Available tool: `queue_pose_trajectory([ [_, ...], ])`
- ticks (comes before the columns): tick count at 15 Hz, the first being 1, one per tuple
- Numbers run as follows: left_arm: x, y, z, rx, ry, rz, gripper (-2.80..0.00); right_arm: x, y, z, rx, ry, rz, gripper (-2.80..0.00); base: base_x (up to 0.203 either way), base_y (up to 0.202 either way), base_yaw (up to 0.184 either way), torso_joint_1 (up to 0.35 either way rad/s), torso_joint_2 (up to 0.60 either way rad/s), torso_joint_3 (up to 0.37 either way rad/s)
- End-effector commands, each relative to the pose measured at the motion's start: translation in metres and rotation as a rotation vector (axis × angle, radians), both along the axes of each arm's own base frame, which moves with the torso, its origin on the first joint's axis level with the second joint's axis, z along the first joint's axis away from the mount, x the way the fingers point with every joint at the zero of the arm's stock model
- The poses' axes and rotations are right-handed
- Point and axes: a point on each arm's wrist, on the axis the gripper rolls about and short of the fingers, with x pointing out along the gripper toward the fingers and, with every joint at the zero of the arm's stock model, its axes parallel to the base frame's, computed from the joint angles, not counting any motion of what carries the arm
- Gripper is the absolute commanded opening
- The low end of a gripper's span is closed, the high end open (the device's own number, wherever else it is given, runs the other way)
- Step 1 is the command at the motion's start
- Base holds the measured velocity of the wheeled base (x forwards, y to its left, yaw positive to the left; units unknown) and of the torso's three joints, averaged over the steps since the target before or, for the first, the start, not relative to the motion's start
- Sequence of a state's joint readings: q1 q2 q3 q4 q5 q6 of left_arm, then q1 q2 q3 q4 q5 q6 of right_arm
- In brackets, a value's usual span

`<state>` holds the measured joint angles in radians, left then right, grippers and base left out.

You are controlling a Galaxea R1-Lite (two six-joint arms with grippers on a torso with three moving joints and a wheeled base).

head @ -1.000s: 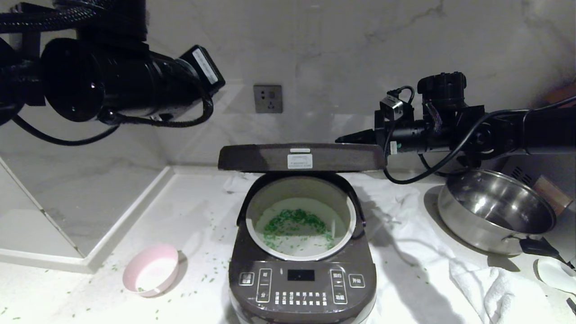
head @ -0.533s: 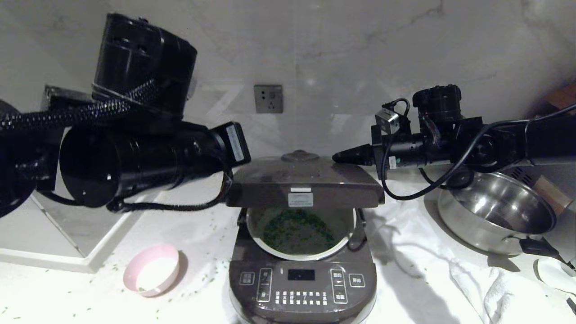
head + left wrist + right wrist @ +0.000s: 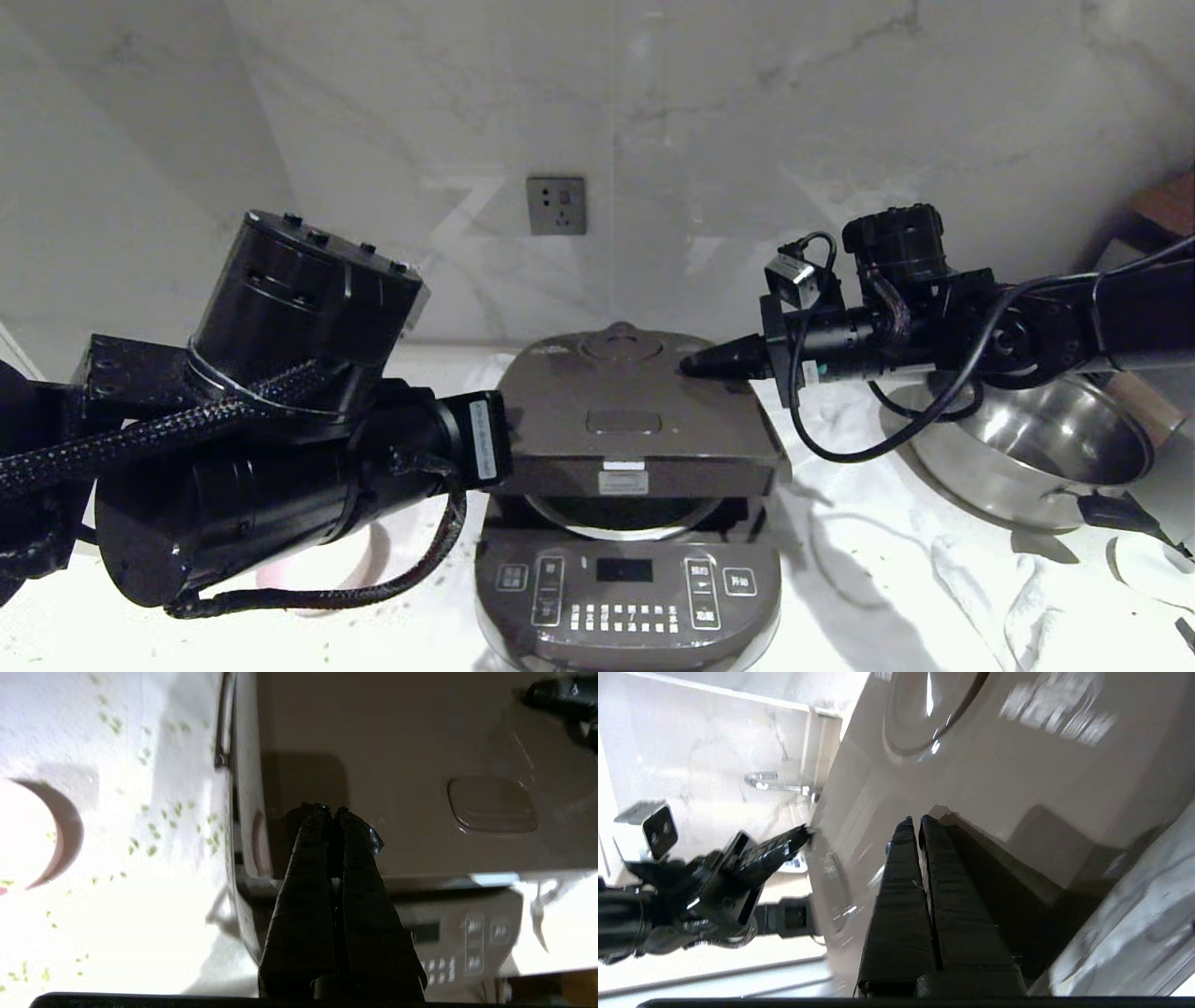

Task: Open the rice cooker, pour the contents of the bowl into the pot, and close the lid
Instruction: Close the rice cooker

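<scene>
The dark brown rice cooker (image 3: pixel 625 588) stands in the middle of the counter. Its lid (image 3: pixel 635 420) is lowered almost flat, with a narrow gap at the front where the pot rim (image 3: pixel 618 534) shows. The contents inside are hidden. My left gripper (image 3: pixel 331 812) is shut, its tips on the lid's top near the left edge. My right gripper (image 3: pixel 686 366) is also shut, with its tips on the lid's rear right by the steam vent (image 3: pixel 621 343). The pink bowl (image 3: pixel 65 830) sits on the counter left of the cooker, behind my left arm in the head view.
Green bits (image 3: pixel 154 835) lie scattered on the white counter between bowl and cooker. A shiny steel pan (image 3: pixel 1027 439) with a black handle sits at the right on a crumpled white cloth (image 3: pixel 934 569). A wall socket (image 3: pixel 555 205) is behind the cooker.
The lid has swung down from half open to nearly flat, hiding the pot's green contents. Both arms came down with it, and the left arm now covers the bowl in the head view.
</scene>
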<state>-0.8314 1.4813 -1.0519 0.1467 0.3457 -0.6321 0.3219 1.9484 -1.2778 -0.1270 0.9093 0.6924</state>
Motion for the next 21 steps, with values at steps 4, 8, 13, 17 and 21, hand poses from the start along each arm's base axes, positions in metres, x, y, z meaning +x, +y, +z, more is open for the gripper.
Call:
queue_pose_trajectory([
  [4, 0.004, -0.012, -0.012, -0.03, -0.026, -0.019, -2.8, -0.023, -0.001, -0.008, -0.016, 0.053, 0.02, -2.8, 0.0, 0.0, 0.0, 0.0, 0.0, 0.0],
  [8, 0.004, -0.02, -0.023, -0.008, -0.003, -0.042, -2.8, -0.036, -0.003, -0.021, -0.039, 0.078, 0.041, -2.8, 0.0, 0.0, 0.0, 0.0, 0.0, 0.0],
  [13, 0.005, -0.034, -0.045, 0.048, 0.056, -0.08, -2.8, -0.045, -0.004, -0.038, -0.071, 0.096, 0.068, -2.8, 0.0, 0.0, 0.0, 0.0, 0.0, 0.0],
  [17, 0.003, -0.048, -0.069, 0.104, 0.103, -0.115, -2.8, -0.047, -0.005, -0.041, -0.075, 0.107, 0.067, -2.8, 0.0, 0.0, 0.0, 0.0, 0.0, 0.0],
  [21, 0.002, -0.049, -0.076, 0.108, 0.105, -0.122, -2.8, -0.048, -0.005, -0.048, -0.082, 0.121, 0.072, -2.8, 0.0, 0.0, 0.0, 0.0, 0.0, 0.0],
])
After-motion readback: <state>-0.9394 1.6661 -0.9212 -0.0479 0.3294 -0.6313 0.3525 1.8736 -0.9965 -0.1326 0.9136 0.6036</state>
